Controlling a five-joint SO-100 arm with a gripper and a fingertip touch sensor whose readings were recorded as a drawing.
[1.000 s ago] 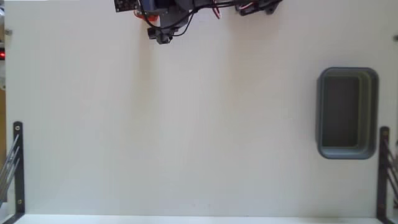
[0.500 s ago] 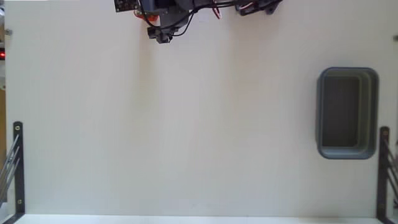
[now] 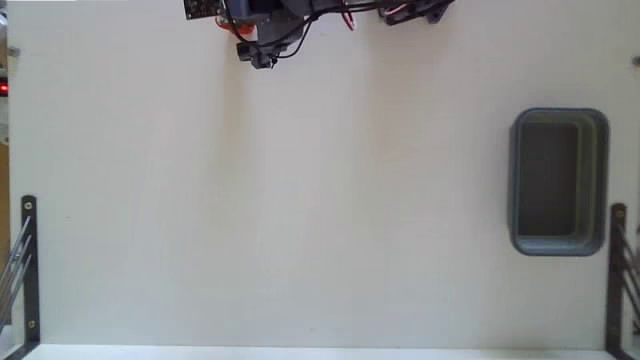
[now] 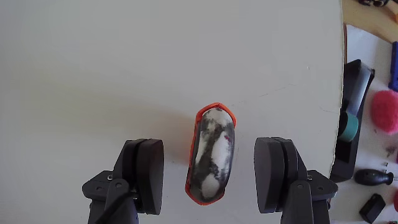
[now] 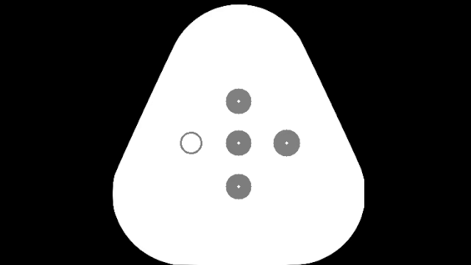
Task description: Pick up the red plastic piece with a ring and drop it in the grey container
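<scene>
In the wrist view the red plastic piece with a ring [image 4: 211,155] lies on the white table: an orange-red rim around a pale, grey-mottled oval. My gripper [image 4: 209,144] stands open around it, one black finger [image 4: 144,171] to its left and the other to its right, neither touching it. In the fixed view the arm sits at the top edge, with the gripper [image 3: 262,58] at the table's far side. There the piece itself cannot be made out under the arm. The grey container [image 3: 559,117] stands far off at the right, with nothing visible inside.
Black metal brackets stand at the lower left [image 3: 28,265] and lower right [image 3: 617,275] of the table. In the wrist view the table edge runs down the right side, with a black tape holder [image 4: 352,118], a pink ball [image 4: 387,111] and small tools beyond it.
In the fixed view the gripper has stayed in place near the top edge. Nothing else has moved.
</scene>
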